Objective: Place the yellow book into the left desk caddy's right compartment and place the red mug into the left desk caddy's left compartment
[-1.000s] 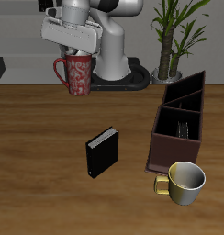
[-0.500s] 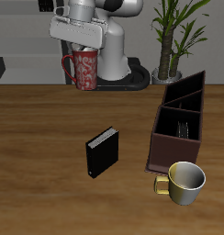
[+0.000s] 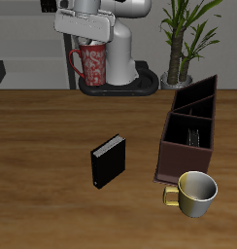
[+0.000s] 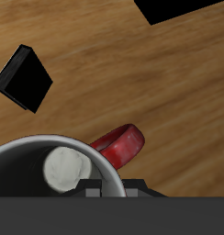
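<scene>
ok so the gripper (image 3: 90, 46), pinching the red mug (image 3: 90, 64), just rose, still well away from the left desk caddy (image 3: 188, 131), left compartment next I'd guess

The red mug (image 3: 92, 63), with whitish mottled pattern, hangs upright high above the table, far back from the left desk caddy (image 3: 188, 129). The caddy is a long dark maroon box with inner dividers. A thin pale object, perhaps the yellow book (image 3: 193, 136), stands inside its longer compartment.
</scene>
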Controlling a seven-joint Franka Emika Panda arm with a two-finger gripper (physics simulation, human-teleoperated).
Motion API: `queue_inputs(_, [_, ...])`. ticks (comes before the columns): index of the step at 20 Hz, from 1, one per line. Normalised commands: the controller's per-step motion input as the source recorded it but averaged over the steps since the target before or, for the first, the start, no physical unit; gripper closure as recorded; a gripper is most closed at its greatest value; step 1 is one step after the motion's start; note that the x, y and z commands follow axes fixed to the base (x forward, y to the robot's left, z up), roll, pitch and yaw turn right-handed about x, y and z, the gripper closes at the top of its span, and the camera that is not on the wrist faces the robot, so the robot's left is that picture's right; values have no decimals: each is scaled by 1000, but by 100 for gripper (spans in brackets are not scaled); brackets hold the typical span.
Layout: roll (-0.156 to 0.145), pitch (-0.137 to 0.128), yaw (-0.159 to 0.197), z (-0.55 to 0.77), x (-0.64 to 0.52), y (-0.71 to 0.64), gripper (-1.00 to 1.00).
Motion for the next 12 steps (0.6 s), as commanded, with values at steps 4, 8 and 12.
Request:
queue_inputs(4, [58, -2, 39, -75, -467, 100, 100])
queue_inputs(8, [21, -3, 24, -19, -338, 76, 100])
queue_inputs(12, [70, 33, 30, -94, -321, 223, 100])
